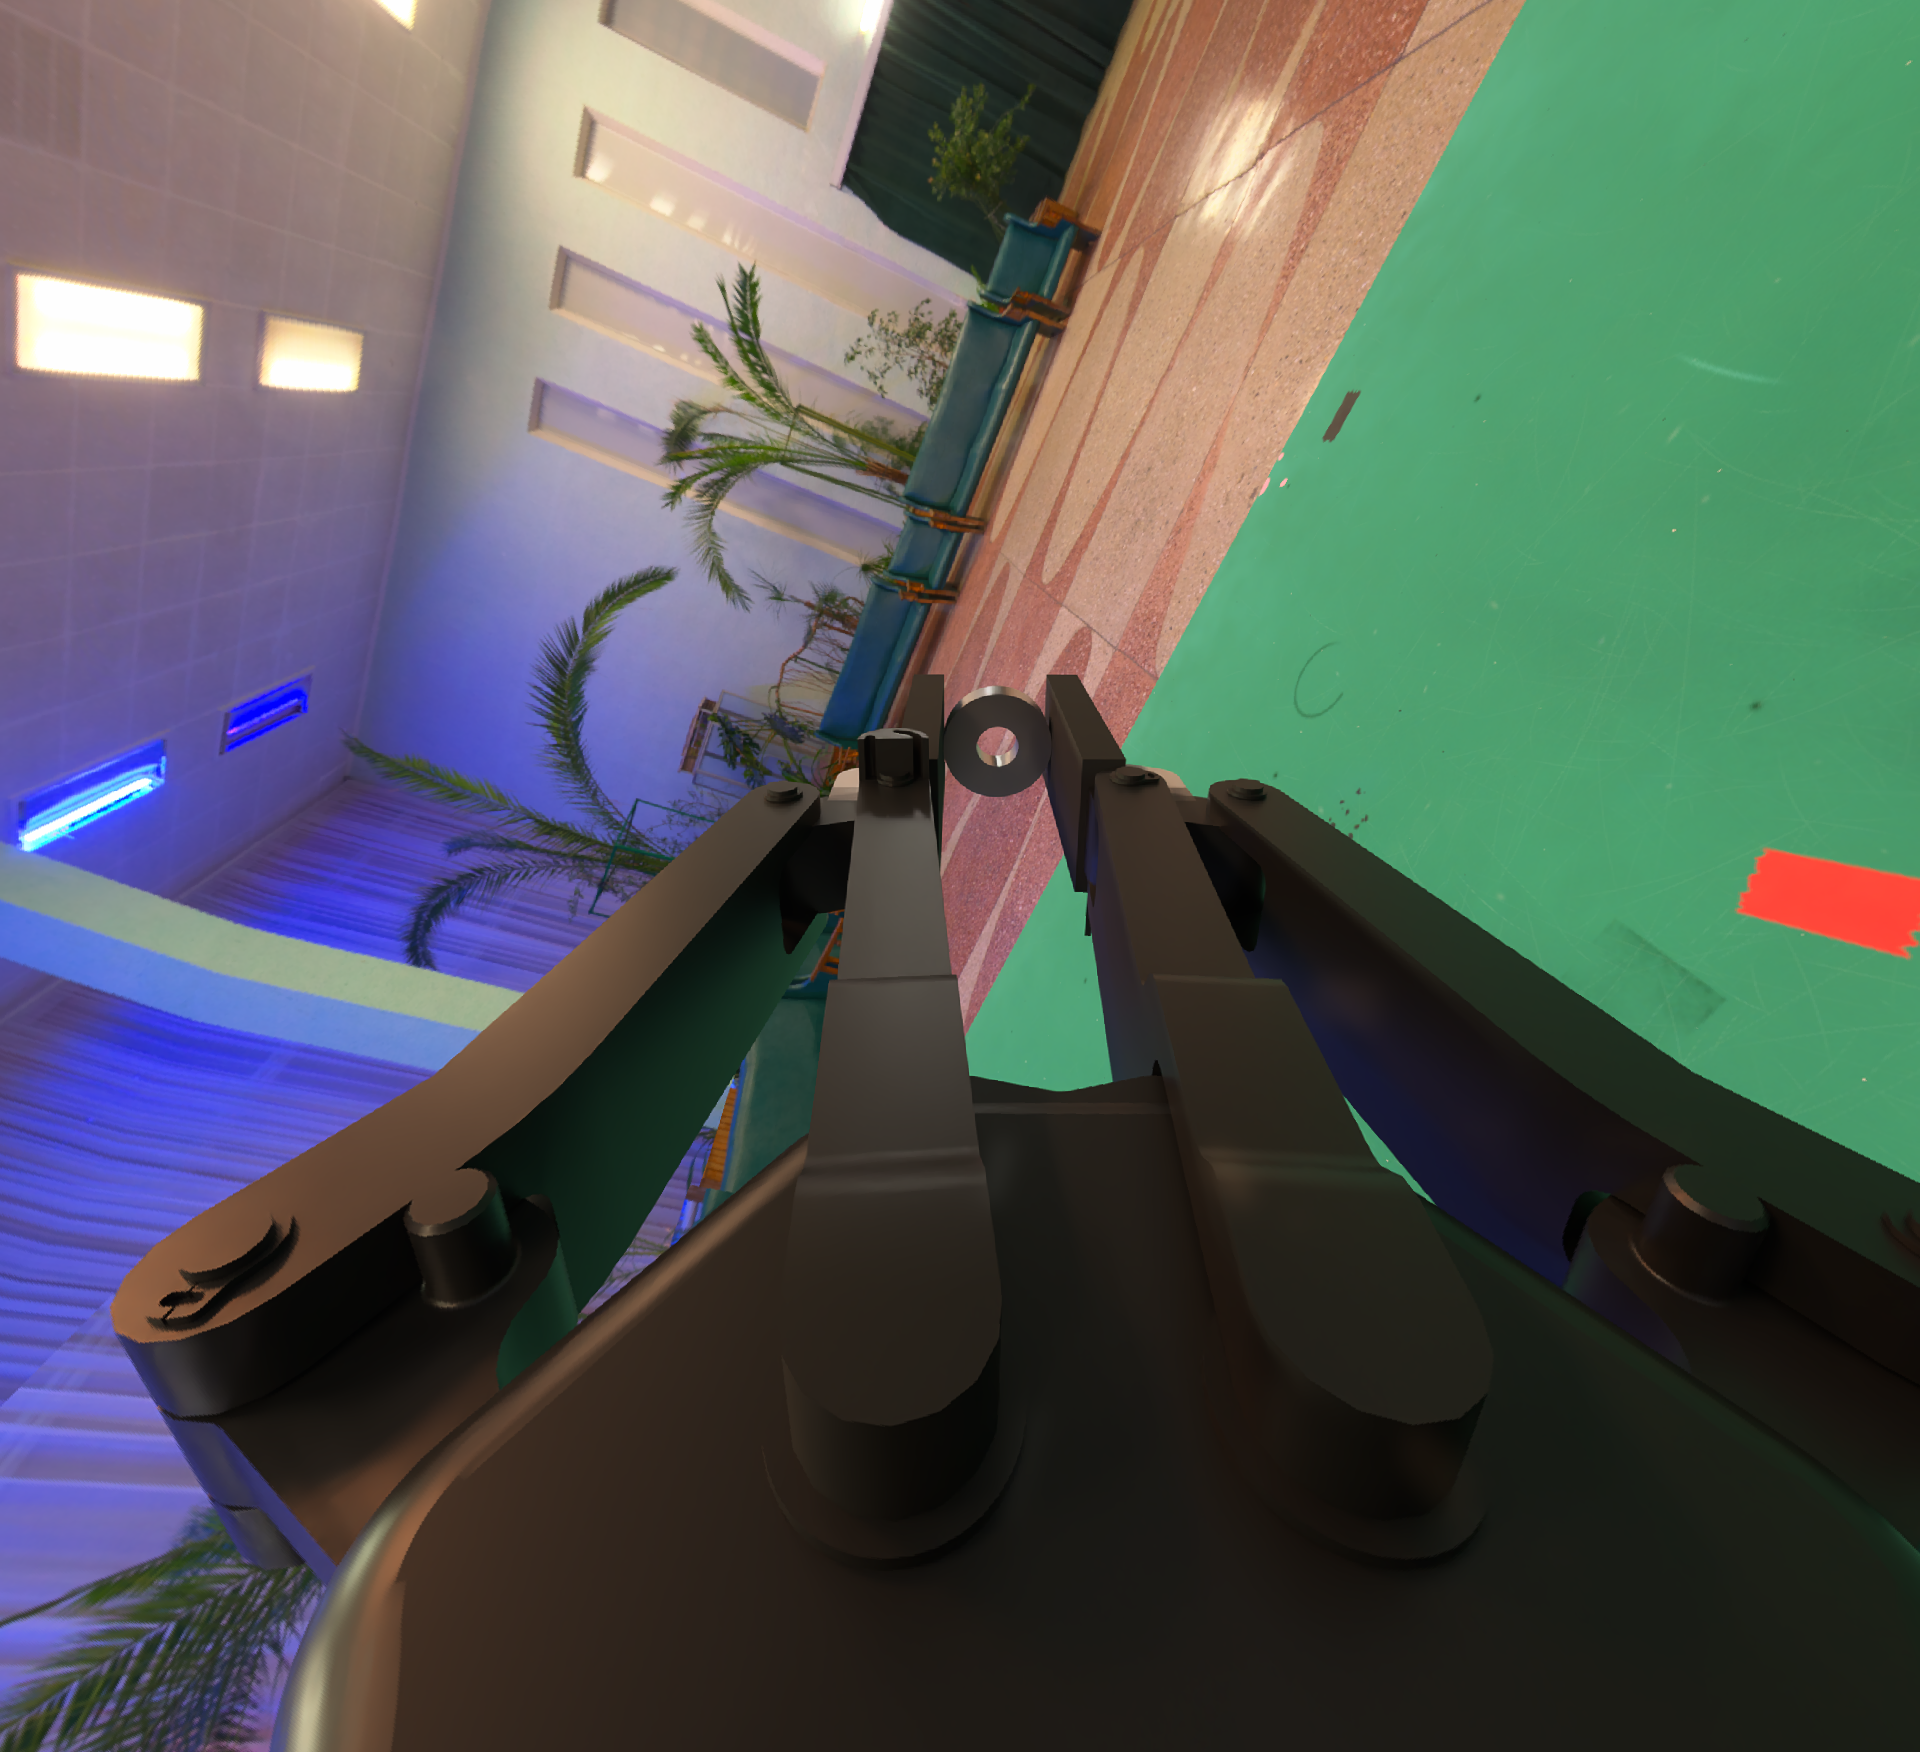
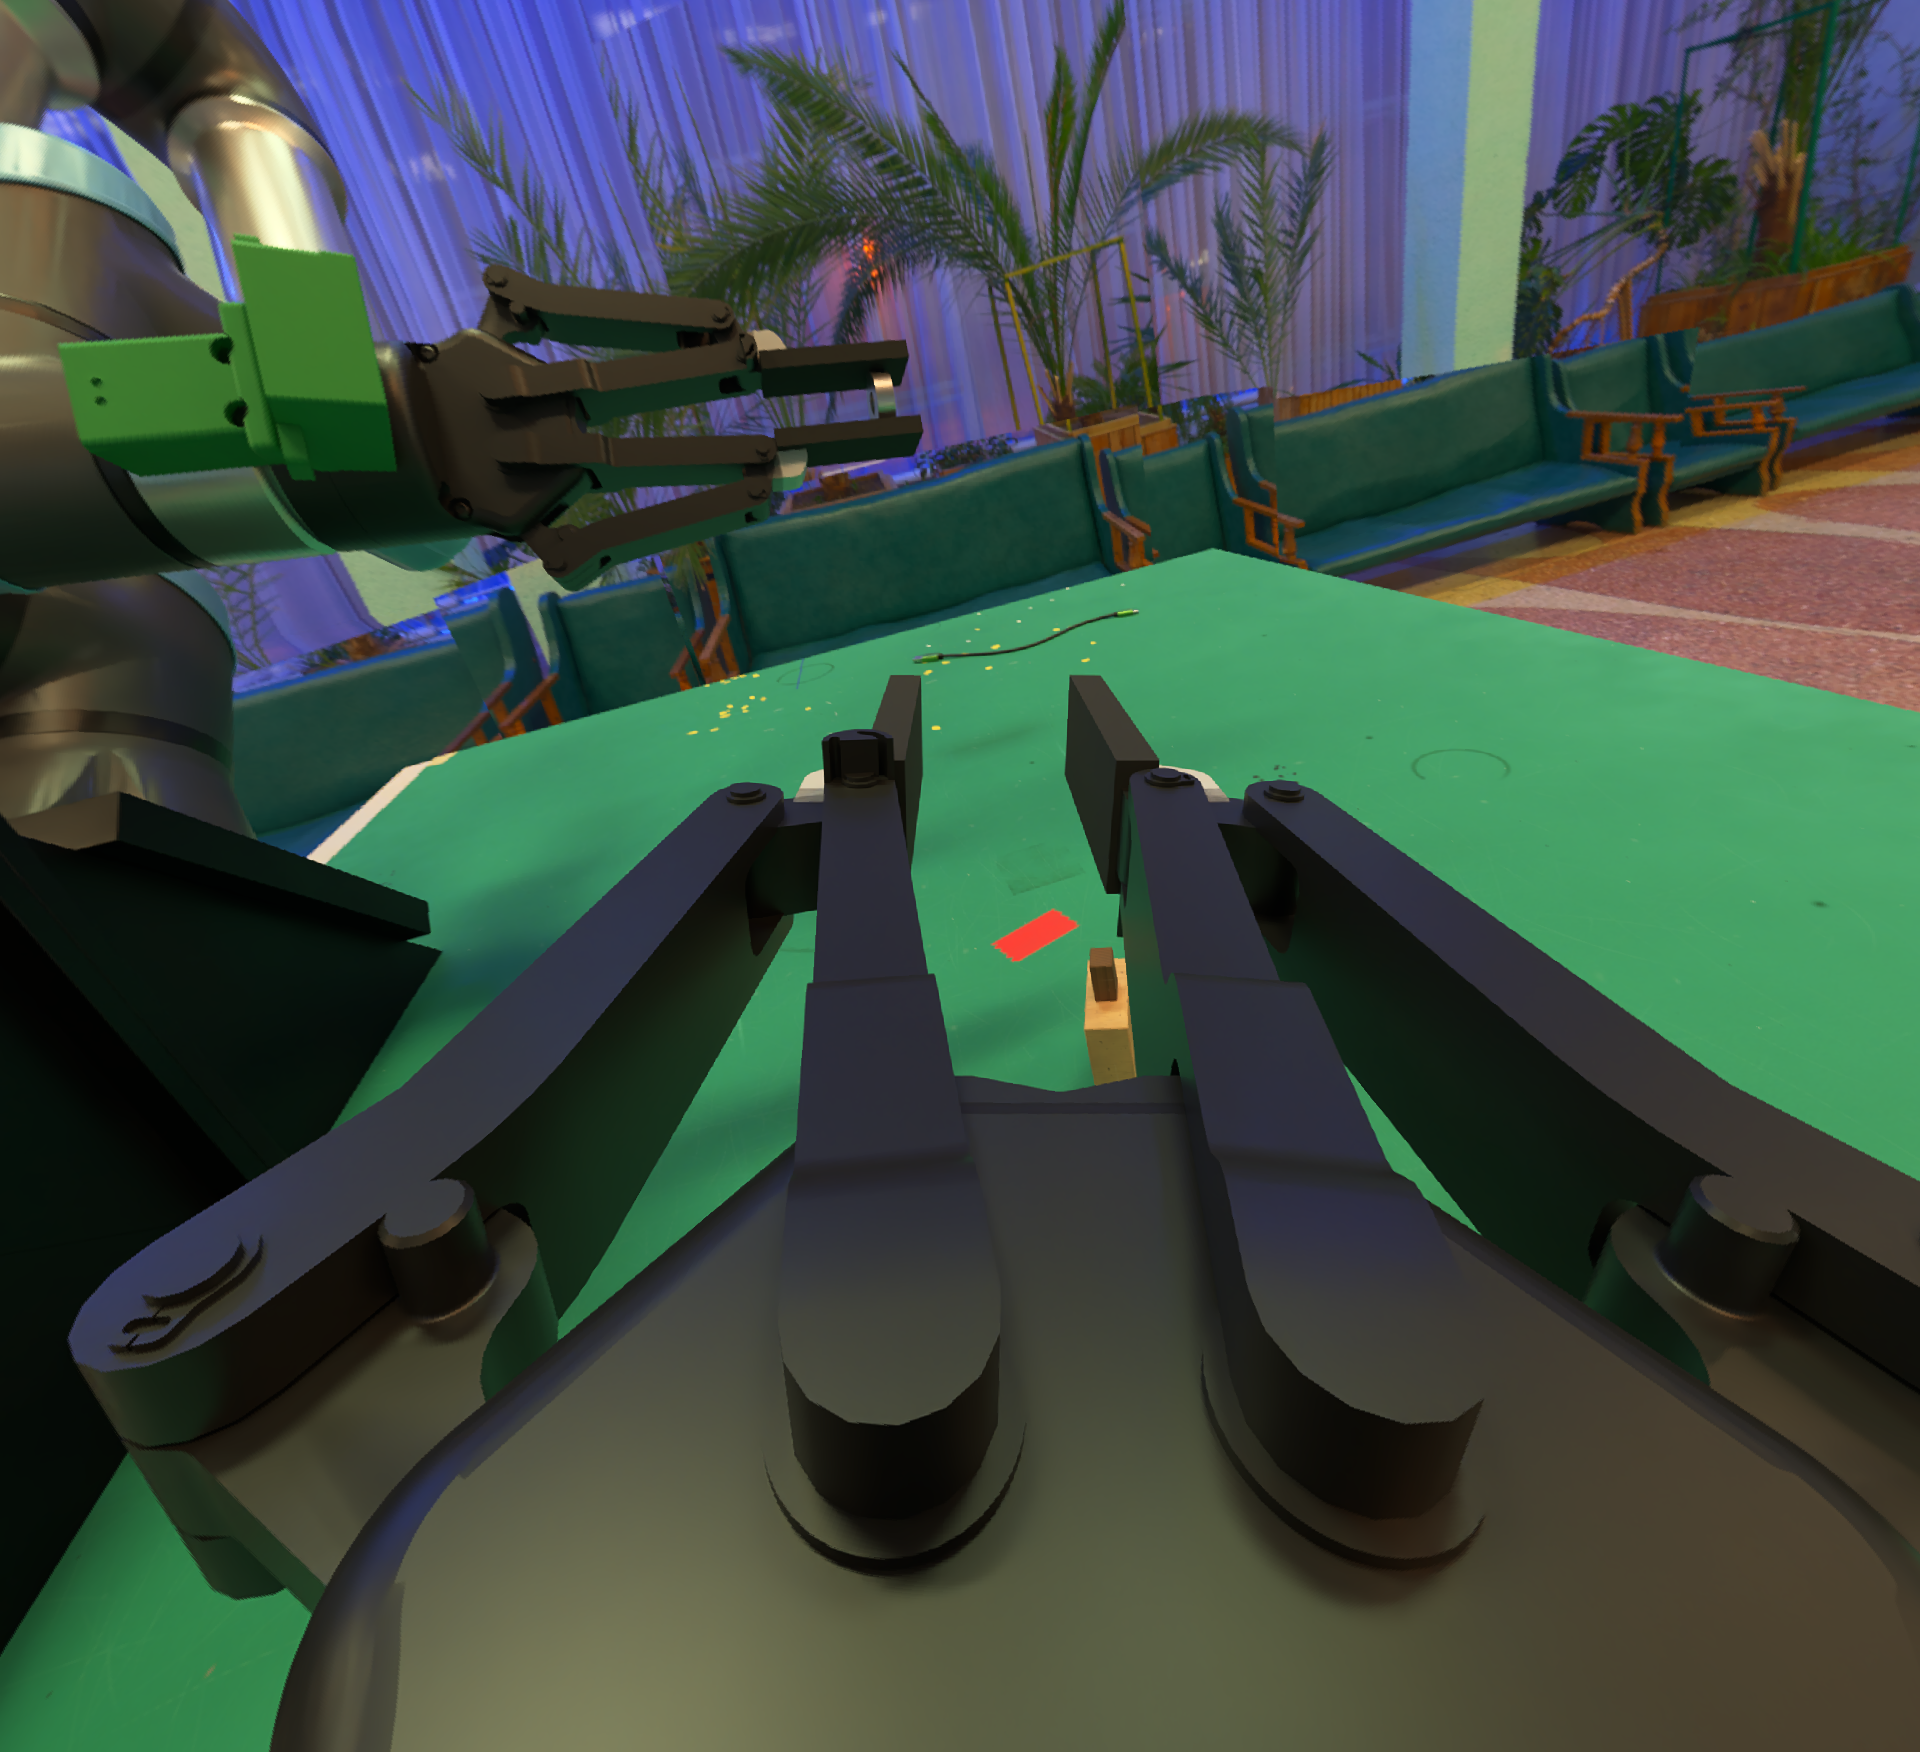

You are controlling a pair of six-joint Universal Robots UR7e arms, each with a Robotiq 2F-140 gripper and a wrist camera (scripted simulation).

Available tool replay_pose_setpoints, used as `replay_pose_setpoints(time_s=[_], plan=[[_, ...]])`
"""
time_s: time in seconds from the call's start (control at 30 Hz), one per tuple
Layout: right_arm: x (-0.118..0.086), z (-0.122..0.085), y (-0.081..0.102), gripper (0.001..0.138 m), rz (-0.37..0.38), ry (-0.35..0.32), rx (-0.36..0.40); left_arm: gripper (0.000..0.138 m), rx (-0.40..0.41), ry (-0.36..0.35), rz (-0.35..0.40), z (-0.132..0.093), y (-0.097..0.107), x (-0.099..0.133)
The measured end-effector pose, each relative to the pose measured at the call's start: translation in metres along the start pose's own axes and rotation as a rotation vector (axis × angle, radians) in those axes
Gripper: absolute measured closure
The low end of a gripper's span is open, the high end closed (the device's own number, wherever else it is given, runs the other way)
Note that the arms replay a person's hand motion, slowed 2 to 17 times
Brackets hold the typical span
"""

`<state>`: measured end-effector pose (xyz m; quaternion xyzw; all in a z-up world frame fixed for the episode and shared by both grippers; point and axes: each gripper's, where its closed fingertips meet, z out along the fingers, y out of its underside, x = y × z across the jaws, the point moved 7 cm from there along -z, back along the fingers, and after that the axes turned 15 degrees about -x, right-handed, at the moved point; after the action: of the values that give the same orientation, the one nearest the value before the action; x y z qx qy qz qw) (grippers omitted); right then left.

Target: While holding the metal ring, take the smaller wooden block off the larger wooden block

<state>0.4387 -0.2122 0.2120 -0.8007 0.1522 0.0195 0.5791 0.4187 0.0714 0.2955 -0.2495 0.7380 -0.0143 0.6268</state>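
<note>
My left gripper (image 1: 995,736) is shut on the metal ring (image 1: 997,742), a grey washer held between its fingertips, high above the green table (image 1: 1558,559). It also shows in the right wrist view (image 2: 894,398), raised at the upper left with the ring (image 2: 884,390) at its tips. My right gripper (image 2: 992,746) is open and empty above the table. Below it, a small dark wooden block (image 2: 1102,974) stands on top of a larger pale wooden block (image 2: 1108,1037), partly hidden behind my right finger.
A red tape patch (image 2: 1035,933) lies on the table just beyond the blocks; it also shows in the left wrist view (image 1: 1829,902). A thin dark cable (image 2: 1023,640) and yellow specks lie farther off. The left arm's base (image 2: 156,975) stands at the left.
</note>
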Motion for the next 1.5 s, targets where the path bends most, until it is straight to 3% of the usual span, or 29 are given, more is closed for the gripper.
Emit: replay_pose_setpoints(time_s=[0.17,0.43,1.07,1.5], plan=[[-0.002,0.004,0.001,0.106,-0.007,0.043,-0.041,0.113,-0.001,0.000,0.004,0.000,-0.001,0.001],[-0.002,0.007,0.004,0.130,-0.035,0.128,-0.111,0.113,-0.001,-0.002,0.013,0.000,-0.002,0.002],[-0.003,-0.003,-0.004,0.137,-0.135,0.343,-0.166,0.113,0.013,-0.009,0.046,-0.002,-0.004,0.006],[-0.006,-0.016,-0.018,0.137,-0.271,0.436,-0.236,0.113,0.060,-0.010,0.075,-0.005,-0.009,0.010]])
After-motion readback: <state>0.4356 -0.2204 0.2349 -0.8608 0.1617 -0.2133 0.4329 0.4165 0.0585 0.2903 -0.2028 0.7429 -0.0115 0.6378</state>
